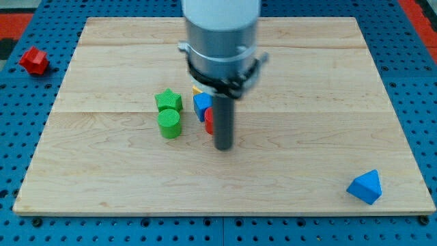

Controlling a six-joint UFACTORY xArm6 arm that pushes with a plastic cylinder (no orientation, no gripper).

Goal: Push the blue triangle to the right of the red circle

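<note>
The blue triangle (364, 186) lies near the board's bottom right corner. The red circle (209, 121) sits at the board's centre, mostly hidden behind my rod, just below a blue block (201, 104). My tip (224, 147) rests on the board right beside the red circle, at its lower right, and far to the left of the blue triangle.
A green star (168, 101) and a green cylinder (170, 124) stand left of the red circle. A yellow block (196, 89) peeks out above the blue block. A red block (33, 61) lies off the wooden board (307, 82) at the view's upper left.
</note>
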